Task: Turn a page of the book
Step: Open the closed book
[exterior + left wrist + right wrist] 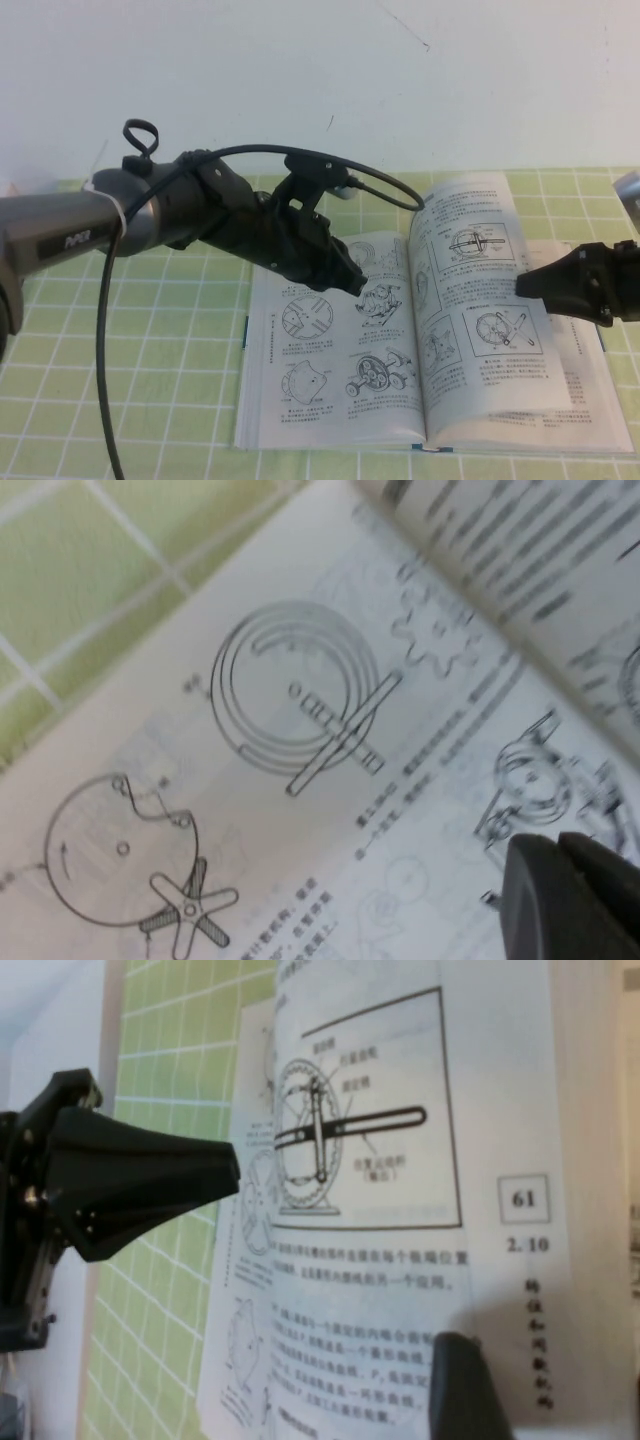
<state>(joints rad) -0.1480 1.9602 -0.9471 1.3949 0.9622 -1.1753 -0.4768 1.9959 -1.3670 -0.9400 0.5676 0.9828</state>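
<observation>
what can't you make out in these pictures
- High view: left gripper hides part of the book's left page.
- High view: whether the right gripper touches the raised page is unclear.
- Left wrist view: drawings blurred, captions unreadable.
- Right wrist view: one finger cut off by the edge.

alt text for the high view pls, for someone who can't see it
An open book lies on a green checked tablecloth, with one page standing lifted on its right side. The right end effector reaches in from the right to that page's outer edge, and the left end effector hovers over the book's left-hand page.
</observation>
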